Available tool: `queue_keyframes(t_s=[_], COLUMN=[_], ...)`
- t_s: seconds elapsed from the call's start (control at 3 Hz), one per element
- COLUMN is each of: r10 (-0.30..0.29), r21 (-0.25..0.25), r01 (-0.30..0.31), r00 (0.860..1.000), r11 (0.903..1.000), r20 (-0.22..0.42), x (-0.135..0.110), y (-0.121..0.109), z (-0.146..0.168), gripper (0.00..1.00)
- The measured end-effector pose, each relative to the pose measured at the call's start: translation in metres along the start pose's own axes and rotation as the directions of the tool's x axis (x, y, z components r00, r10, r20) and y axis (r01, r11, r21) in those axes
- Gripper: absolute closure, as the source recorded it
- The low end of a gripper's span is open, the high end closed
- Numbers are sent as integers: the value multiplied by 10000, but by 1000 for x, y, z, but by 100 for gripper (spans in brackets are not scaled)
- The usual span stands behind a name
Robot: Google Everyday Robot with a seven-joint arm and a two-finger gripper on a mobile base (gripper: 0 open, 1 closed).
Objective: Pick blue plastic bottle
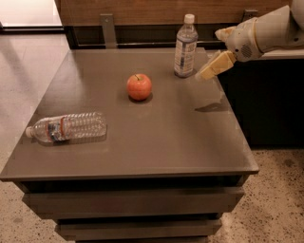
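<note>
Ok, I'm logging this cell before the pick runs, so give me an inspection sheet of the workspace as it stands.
Surface: dark table, flat, carrying three things.
Job's thing: blue plastic bottle, upright with its white cap on, near the far right corner.
Clutter: apple near the middle, apart from both bottles; ribbed clear bottle on its side near the front left edge.
Gripper: gripper hangs over the table's right side, just right of the blue plastic bottle, not around it.
Cables: nothing seen.
Surroundings: speckled floor, wood panel wall behind, dark cabinet on the right.
</note>
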State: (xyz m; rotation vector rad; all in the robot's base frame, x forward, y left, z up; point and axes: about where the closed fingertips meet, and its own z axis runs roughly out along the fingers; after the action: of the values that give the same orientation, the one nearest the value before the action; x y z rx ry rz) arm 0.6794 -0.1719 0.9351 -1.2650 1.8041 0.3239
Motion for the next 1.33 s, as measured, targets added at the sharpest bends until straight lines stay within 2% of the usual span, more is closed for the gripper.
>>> queue_keyframes(t_s=[0.67, 1.33], r10=[1010, 1401], r21=[441, 874], r01=[-1034, -1484], r00=[9934, 9856], r11=[9937, 9851], r20=[537, 943], x=[12, 6], y=[-31, -58], z=[38, 68], gripper=[0, 0])
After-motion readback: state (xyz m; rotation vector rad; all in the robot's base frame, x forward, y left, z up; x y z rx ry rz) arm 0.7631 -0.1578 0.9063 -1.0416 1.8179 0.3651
